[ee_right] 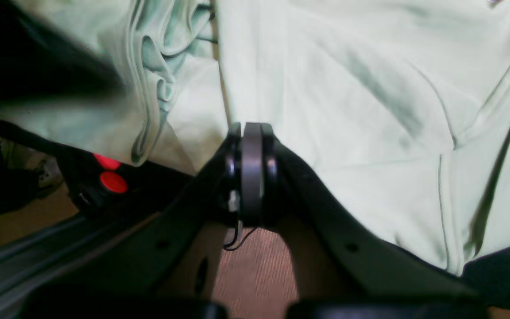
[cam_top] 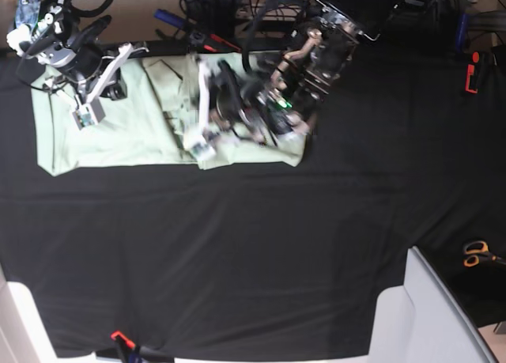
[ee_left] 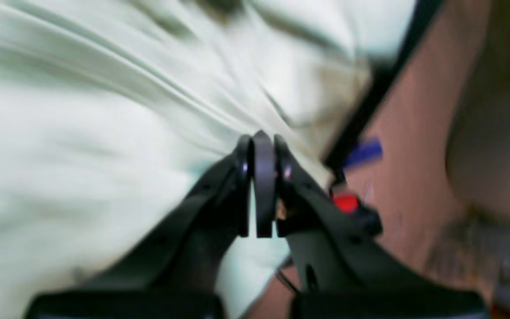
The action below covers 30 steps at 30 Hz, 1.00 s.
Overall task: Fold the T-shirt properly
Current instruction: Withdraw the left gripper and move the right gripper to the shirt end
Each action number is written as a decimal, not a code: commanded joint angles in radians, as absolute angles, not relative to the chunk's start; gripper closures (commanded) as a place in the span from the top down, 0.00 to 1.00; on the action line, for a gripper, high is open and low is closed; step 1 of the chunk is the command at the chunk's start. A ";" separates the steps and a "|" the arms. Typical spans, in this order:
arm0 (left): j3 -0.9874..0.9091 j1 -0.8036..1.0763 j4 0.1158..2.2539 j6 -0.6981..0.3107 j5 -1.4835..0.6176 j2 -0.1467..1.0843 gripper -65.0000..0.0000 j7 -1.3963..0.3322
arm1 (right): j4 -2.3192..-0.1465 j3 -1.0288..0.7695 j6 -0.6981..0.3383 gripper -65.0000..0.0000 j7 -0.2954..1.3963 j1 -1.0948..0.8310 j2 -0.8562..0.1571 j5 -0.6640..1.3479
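The pale mint-green T-shirt (cam_top: 134,134) lies spread along the back of the black table covering (cam_top: 253,244), from the left to past the middle. My left gripper (ee_left: 261,138) is shut, and stretched creases of the T-shirt (ee_left: 104,146) run straight into its tip, so it pinches the cloth. That view is blurred. In the base view this arm (cam_top: 237,106) sits over the shirt's right part. My right gripper (ee_right: 252,128) is shut on an edge of the T-shirt (ee_right: 348,110), with rumpled folds to its left. Its arm (cam_top: 87,70) is over the shirt's left part.
Orange-handled scissors (cam_top: 474,254) lie at the right edge. A pale grey panel (cam_top: 427,315) stands at the bottom right. A red tool (cam_top: 472,70) and cables sit at the back. Red buttons (ee_right: 113,181) and brown floor (ee_right: 255,270) show past the table's edge.
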State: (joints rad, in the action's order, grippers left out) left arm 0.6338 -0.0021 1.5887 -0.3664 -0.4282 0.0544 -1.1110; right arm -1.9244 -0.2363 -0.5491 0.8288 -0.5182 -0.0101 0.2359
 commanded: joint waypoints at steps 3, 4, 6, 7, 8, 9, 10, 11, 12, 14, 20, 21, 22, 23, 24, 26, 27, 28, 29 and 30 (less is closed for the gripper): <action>0.493 -0.010 1.664 -0.366 -0.429 0.050 0.00 -1.121 | -1.945 -0.240 -0.553 0.00 0.812 -0.513 -0.013 0.245; 0.447 -0.012 1.670 -0.364 -0.421 0.051 0.00 -1.147 | -1.945 -0.240 -0.553 0.00 0.816 -0.506 -0.015 0.245; 0.348 -0.007 1.685 -0.351 -0.377 0.071 0.00 -1.188 | -1.945 -0.266 -0.553 0.00 0.816 -0.498 -0.030 0.243; 0.311 0.008 1.696 -0.348 -0.348 0.091 0.00 -1.193 | -1.945 -0.282 -0.553 0.00 0.816 -0.487 -0.039 0.246; 0.274 0.031 1.707 -0.348 -0.325 0.114 0.00 -1.193 | -1.945 -0.294 -0.553 0.00 0.817 -0.473 -0.045 0.246; 0.242 0.058 1.722 -0.349 -0.297 0.143 0.00 -1.190 | -1.943 -0.314 -0.553 0.00 0.817 -0.463 -0.056 0.246; 0.208 0.085 1.738 -0.349 -0.271 0.179 0.00 -1.184 | -1.942 -0.340 -0.553 0.00 0.817 -0.453 -0.067 0.249; 0.176 0.117 1.747 -0.349 -0.257 0.205 0.00 -1.164 | -1.942 -0.360 -0.553 0.00 0.817 -0.441 -0.071 0.249; 0.140 0.150 1.758 -0.349 -0.246 0.229 0.00 -1.138 | -1.940 -0.383 -0.553 0.00 0.817 -0.426 -0.074 0.249; 0.048 0.222 1.767 -0.349 -0.254 0.266 0.00 -1.086 | -1.937 -0.435 -0.553 0.00 0.817 -0.380 -0.076 0.249; -0.159 0.371 1.776 -0.351 -0.262 0.272 0.00 -1.023 | -1.794 -0.634 -0.698 0.02 0.984 -0.165 -0.076 0.275; -0.179 0.389 1.776 -0.351 -0.262 0.265 0.00 -0.998 | -1.747 -0.685 -0.698 0.04 1.035 -0.119 -0.079 0.285; -0.196 0.406 1.776 -0.351 -0.262 0.251 0.00 -0.977 | -1.699 -0.740 -0.698 0.09 1.073 -0.077 -0.084 0.286; -0.216 0.418 1.776 -0.351 -0.262 0.240 0.00 -0.960 | -1.662 -0.773 -0.698 0.16 1.096 -0.051 -0.102 0.286; -0.234 0.427 1.776 -0.351 -0.262 0.231 0.00 -0.949 | -1.627 -0.796 -0.698 0.24 1.112 -0.035 -0.119 0.288; -0.265 0.440 1.781 -0.352 -0.262 0.208 0.00 -0.941 | -1.569 -0.805 -0.698 0.44 1.115 -0.021 -0.147 0.291; -0.280 0.444 1.782 -0.352 -0.262 0.199 0.00 -0.941 | -1.546 -0.805 -0.698 0.54 1.115 -0.019 -0.159 0.292; -0.291 0.446 1.782 -0.354 -0.262 0.191 0.00 -0.941 | -1.523 -0.806 -0.698 0.66 1.115 -0.013 -0.168 0.292; -0.298 0.444 1.781 -0.366 -0.262 0.186 0.00 -0.941 | -1.498 -0.806 -0.698 0.76 1.115 -0.013 -0.176 0.300; -0.300 0.444 1.781 -0.384 -0.262 0.183 0.00 -0.941 | -1.474 -0.806 -0.698 0.82 1.115 -0.013 -0.186 0.315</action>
State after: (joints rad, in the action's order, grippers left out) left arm -0.2958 0.4435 1.7603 -0.3824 -0.2588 0.1753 -0.9550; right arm -1.4548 -0.8028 -0.6952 1.1316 -0.0242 -0.1623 0.3099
